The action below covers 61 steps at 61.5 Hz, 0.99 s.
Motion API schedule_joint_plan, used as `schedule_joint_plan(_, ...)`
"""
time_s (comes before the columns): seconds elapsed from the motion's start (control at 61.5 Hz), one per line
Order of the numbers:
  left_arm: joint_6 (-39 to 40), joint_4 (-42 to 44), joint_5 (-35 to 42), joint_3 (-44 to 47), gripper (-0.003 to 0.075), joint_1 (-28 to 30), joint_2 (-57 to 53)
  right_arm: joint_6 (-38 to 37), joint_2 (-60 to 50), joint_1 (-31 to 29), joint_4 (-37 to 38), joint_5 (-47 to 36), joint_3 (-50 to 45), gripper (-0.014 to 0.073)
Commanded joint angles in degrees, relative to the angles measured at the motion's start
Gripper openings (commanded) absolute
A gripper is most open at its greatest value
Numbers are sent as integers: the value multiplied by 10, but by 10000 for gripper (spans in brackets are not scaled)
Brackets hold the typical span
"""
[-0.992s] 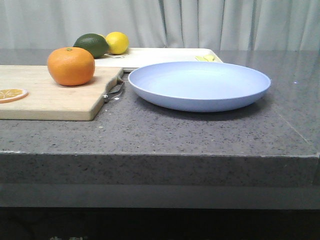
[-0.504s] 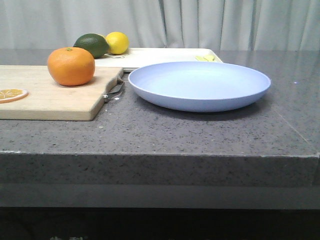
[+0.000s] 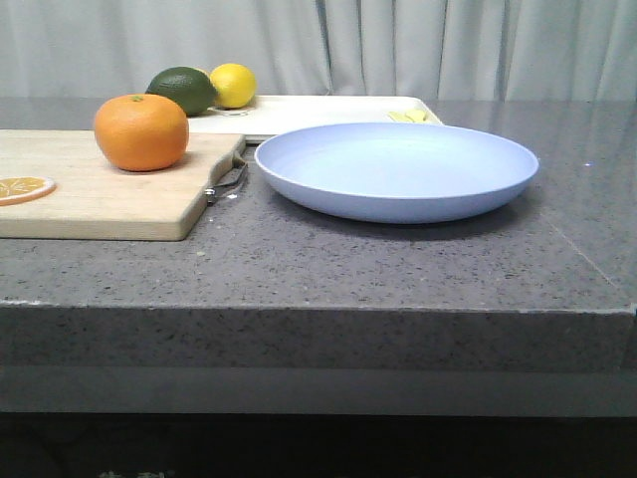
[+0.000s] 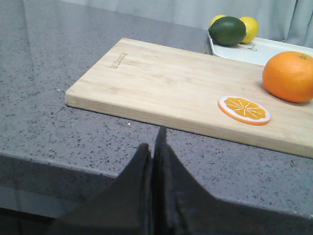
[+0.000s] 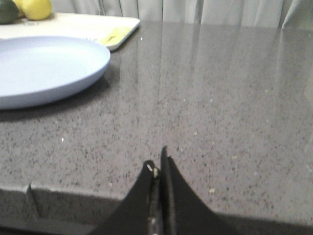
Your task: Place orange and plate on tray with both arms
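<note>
Orange [image 3: 141, 131] sits on the wooden cutting board [image 3: 100, 189] beside an orange slice [image 3: 22, 187], plate [image 3: 396, 169] rests on the grey counter [image 3: 398, 264] just in front of the tray [image 3: 318, 112], and both left end effector [image 4: 152, 147] and right end effector [image 5: 157, 164] are clenched, empty, at the counter's near edge.

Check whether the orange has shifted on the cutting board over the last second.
No. In the front view the orange sits at the same spot on the wooden cutting board, same gap to the board's metal handle.
</note>
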<state>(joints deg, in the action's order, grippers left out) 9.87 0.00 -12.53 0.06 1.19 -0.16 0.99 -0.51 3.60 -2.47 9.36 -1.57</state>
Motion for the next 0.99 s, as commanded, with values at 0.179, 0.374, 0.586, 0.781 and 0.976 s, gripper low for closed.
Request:
schedule_joint_plan(0.179,4,-6,132,3,-18,2,-12,1,-13,-1,-1,-101,20,-59)
schedule_joint_plan(0.374,3,27,251,-23,-17,2,-10,1,-4,-1,-1,-67,101,-59)
schedule_joint_plan(0.586,3,60,128,-167,-17,2,59,1,103,-1,-1,25,251,-59)
schedule_joint_plan(0.781,3,63,90,-277,-18,2,212,1,261,-1,-1,45,347,-59)
schedule_joint_plan(0.976,3,63,99,-304,-18,2,294,1,336,-1,-1,34,374,-53)
